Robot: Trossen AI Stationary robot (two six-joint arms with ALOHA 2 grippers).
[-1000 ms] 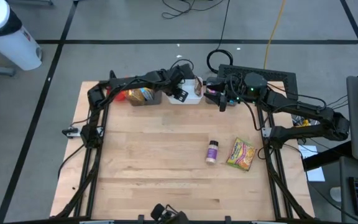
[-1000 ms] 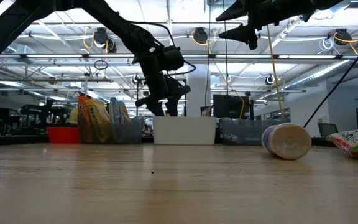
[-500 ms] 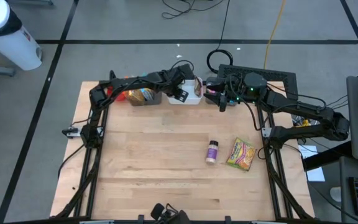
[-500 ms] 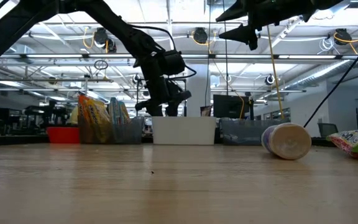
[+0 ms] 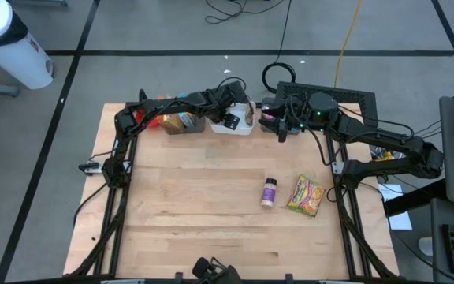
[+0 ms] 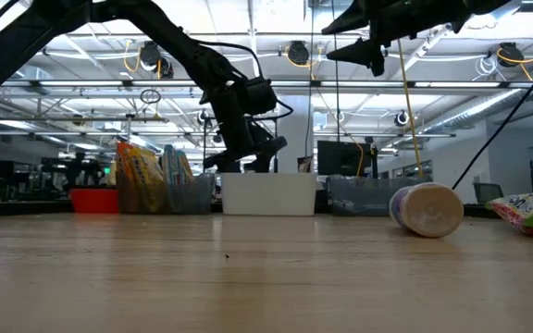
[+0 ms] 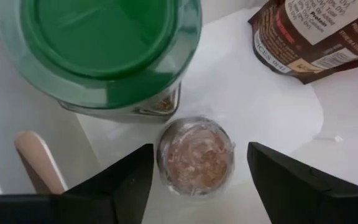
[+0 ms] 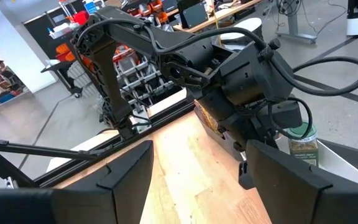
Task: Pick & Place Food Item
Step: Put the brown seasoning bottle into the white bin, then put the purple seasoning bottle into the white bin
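Layout of the table (image 5: 187,213): three bins stand in a row along its far edge, the white bin (image 5: 237,125) in the middle. Inside it, a small cup (image 7: 196,155) sits beside a jar (image 7: 101,53). Near the right edge, a bottle (image 5: 269,192) lies left of a packet (image 5: 306,195).

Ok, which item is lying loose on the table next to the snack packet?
On the wooden table, look right of centre, away from the bins along the far edge. There a small jar lies on its side beside the yellow-green snack packet; it is cylindrical with a purple label, not flat.
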